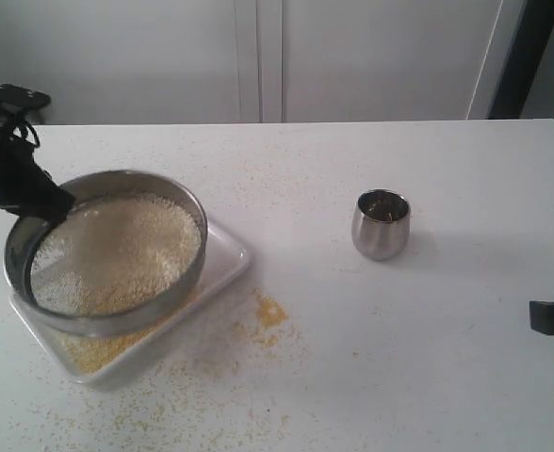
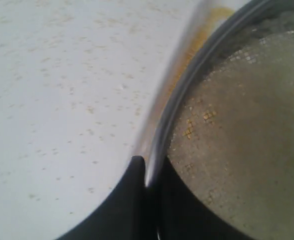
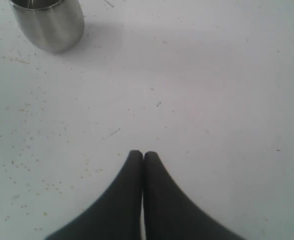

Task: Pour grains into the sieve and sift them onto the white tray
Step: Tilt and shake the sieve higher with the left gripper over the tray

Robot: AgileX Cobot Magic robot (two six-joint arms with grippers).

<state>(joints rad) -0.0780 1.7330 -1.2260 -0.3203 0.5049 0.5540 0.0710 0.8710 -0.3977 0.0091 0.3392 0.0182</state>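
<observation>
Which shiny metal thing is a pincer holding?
The wide sieve over the white tray; the left pincer clamps its rim. The small cup stands untouched.

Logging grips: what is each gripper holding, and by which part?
The left gripper clamps the sieve by its steel rim wall; the right gripper is shut on nothing.

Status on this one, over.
Left hand shut on sieve rim, over white tray. Right hand shut, empty, apart from cup. Grains in sieve, spill on table.
</observation>
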